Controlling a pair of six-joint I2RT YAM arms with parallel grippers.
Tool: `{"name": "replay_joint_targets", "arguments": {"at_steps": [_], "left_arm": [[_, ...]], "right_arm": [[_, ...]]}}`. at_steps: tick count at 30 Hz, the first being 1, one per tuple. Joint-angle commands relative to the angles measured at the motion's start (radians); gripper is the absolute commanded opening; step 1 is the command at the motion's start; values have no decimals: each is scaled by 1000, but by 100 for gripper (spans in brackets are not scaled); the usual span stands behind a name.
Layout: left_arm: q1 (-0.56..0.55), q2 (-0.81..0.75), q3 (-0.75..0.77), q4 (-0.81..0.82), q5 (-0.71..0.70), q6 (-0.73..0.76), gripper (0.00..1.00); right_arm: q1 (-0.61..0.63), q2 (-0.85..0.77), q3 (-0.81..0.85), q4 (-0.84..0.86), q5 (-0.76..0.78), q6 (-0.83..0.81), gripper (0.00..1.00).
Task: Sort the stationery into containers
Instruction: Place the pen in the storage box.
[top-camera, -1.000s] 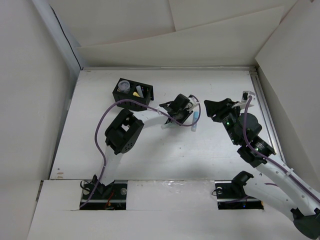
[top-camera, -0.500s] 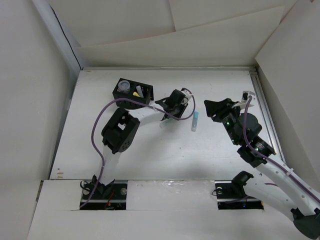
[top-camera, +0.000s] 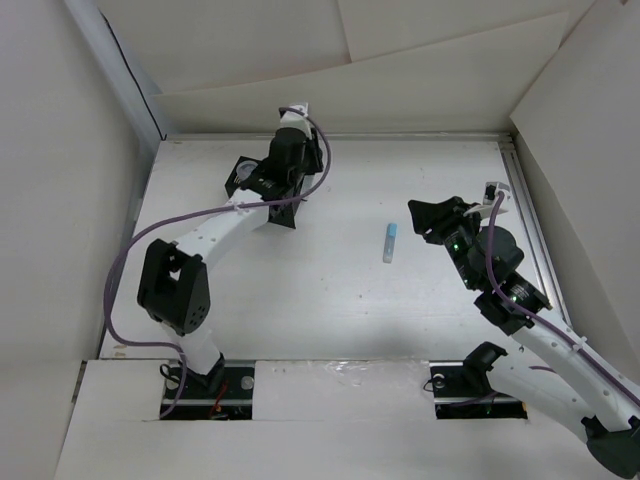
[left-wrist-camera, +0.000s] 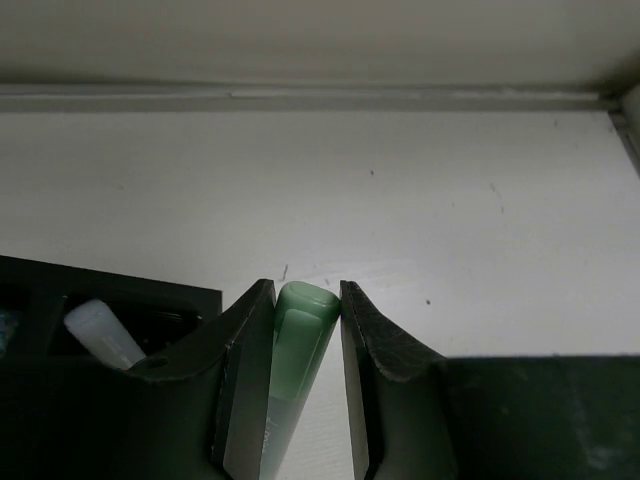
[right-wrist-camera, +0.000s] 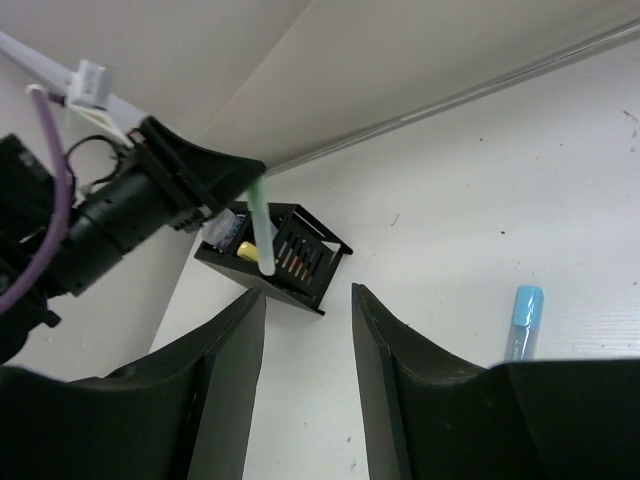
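Note:
My left gripper (top-camera: 275, 185) is shut on a pale green stick (left-wrist-camera: 300, 330) and holds it upright over the black organizer box (top-camera: 288, 212) at the back left. In the right wrist view the green stick (right-wrist-camera: 262, 235) hangs from the left gripper (right-wrist-camera: 200, 180), its lower end at the box (right-wrist-camera: 310, 285). The box holds a clear jar (right-wrist-camera: 225, 228), a yellow stick (right-wrist-camera: 247, 250) and a pale white stick. A light blue stick (top-camera: 389, 241) lies on the table, left of my open, empty right gripper (top-camera: 425, 220).
White walls enclose the table on the left, back and right. A raised ledge (left-wrist-camera: 300, 97) runs along the back edge just behind the box. The box's rim (left-wrist-camera: 110, 275) shows at the lower left of the left wrist view, with a pale stick (left-wrist-camera: 100, 332) inside.
My left arm has swung from the table's middle back and left to over the organizer box, carrying the pale green stick. The light blue stick and the right arm have not moved.

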Motion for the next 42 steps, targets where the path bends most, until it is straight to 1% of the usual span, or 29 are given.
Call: {"name": "replay_joint_targets", "arguments": {"at_steps": [1,5,6,7,10,16,18,27,32,35,36,39,41,42], "left_arm": [[33,-86,-30,86,-71,-74,3],[61,-129,-64,148,-155,-74,6],[85,-129,-64,161,-164,-74,6],[85,-129,-78,178,-164,-65,7],[95,-129,-88,224,-227,-44,8],[116,-98,-110,281,-258,-44,8],[116,-87,-121,316,-258,-32,10],[116,-12,-131,355,-278,-21,11],[116,-3,-142,375,-287,-30,11],[116,6,-142,375,-287,-30,13],[116,6,-151,384,-287,-30,16],[116,6,-162,384,-287,-30,26],[116,-7,-171,393,-287,-39,35],[116,-21,-185,393,-287,-39,41]], "right_arm": [[-5,-15,43,52,1,-7,46],[-5,-15,43,52,-8,-7,46],[-5,-15,43,52,-8,-7,46],[-5,-15,43,52,-8,-7,46],[-5,-15,43,52,-8,-7,46],[-5,-15,43,52,-8,-7,46],[-5,-6,43,52,-8,-7,46],[-5,-6,43,52,-8,-7,46],[-5,-6,43,52,-8,-7,47],[-5,-6,43,52,-8,-7,47],[-5,-6,43,52,-8,-7,47],[-5,-6,43,52,-8,-7,47],[-5,-6,43,52,1,-7,47],[-5,-6,43,52,1,-7,47]]}}
